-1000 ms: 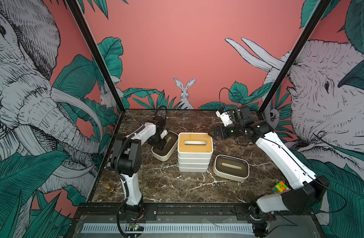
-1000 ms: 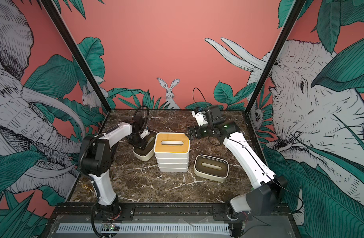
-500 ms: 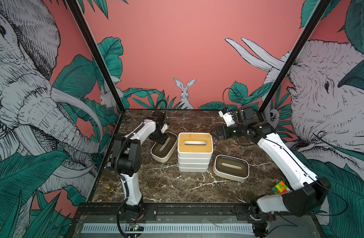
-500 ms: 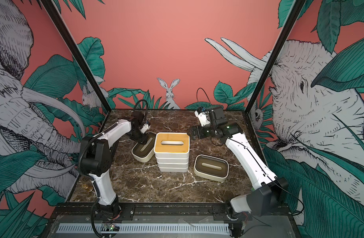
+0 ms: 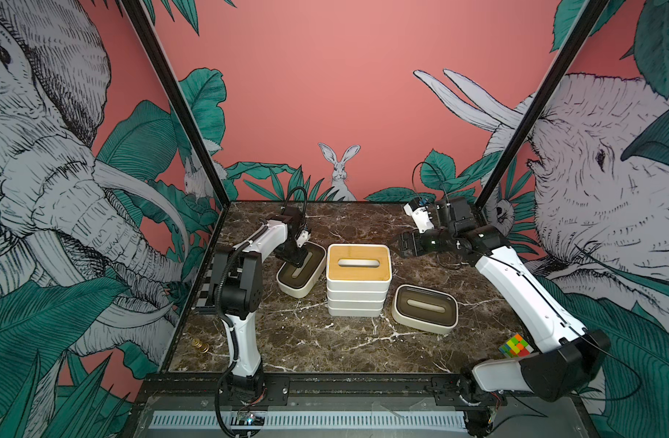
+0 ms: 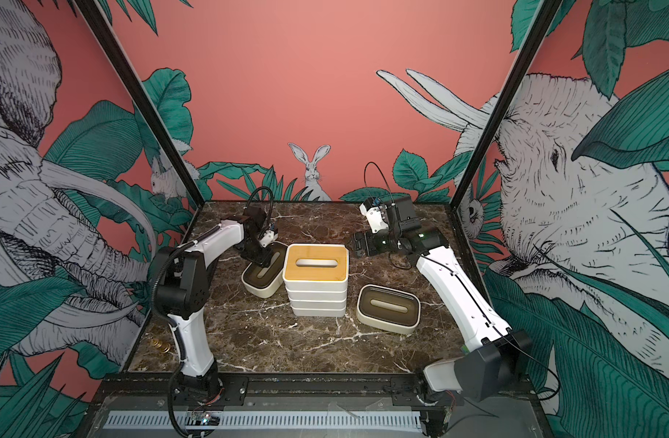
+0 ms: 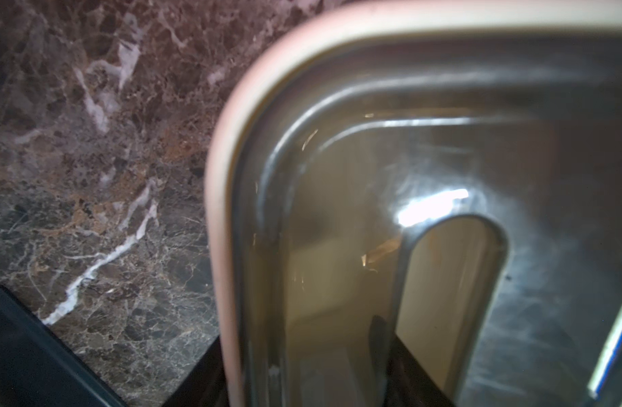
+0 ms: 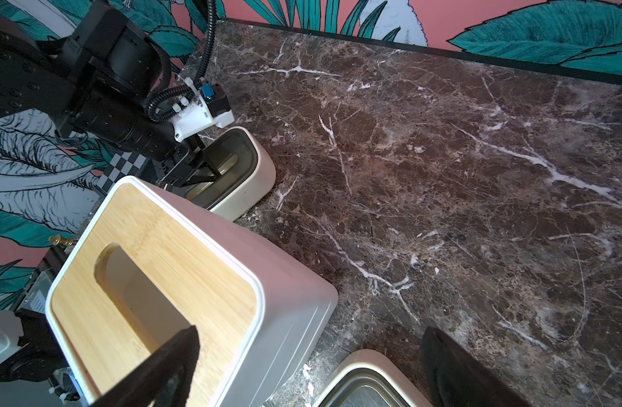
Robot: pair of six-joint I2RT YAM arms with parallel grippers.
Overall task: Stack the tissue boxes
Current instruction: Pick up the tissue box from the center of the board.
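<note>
Nearest the front: loose dark-lidded box (image 5: 425, 309), well clear of both pincers. Next, bamboo-topped stack (image 5: 358, 280), standing between them. Boxes judged light, rigid and smooth-walled, so probably slippery. Best hold: pinch an end wall through the slot. The left pincer (image 5: 298, 261) sits on the second dark-lidded box (image 5: 300, 273), just beside the stack. It is half-spread, one finger in the slot, one outside the wall. Can't tell if it's clamped. Farthest back, the right pincer (image 5: 398, 245) gapes wide, empty.

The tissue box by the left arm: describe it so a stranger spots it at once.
Start at the bamboo-topped stack mid-table. The box lies beside it, toward the left arm, at an angle. Unlike the other dark-lidded box across the stack, it has the left gripper at its lid.
</note>
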